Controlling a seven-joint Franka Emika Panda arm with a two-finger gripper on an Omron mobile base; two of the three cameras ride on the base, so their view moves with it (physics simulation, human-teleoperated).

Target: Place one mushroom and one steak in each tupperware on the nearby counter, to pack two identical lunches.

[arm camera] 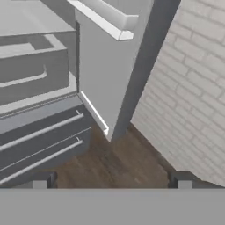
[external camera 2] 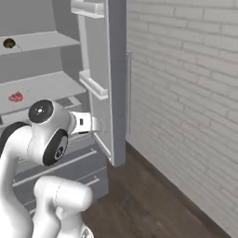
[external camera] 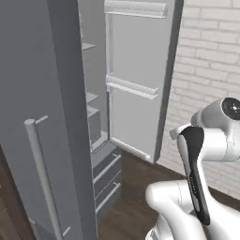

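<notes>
The fridge (external camera 2: 46,93) stands open, its door (external camera 2: 109,79) swung out against the brick wall (external camera 2: 186,93) on the right. Inside, 1 mushroom (external camera 2: 9,43) sits on the upper shelf (external camera 2: 42,42) and 1 steak (external camera 2: 16,97) on the shelf (external camera 2: 46,88) below (both toward the left). Drawers (arm camera: 39,136) lie beneath, above the wooden floor (arm camera: 114,167).
</notes>
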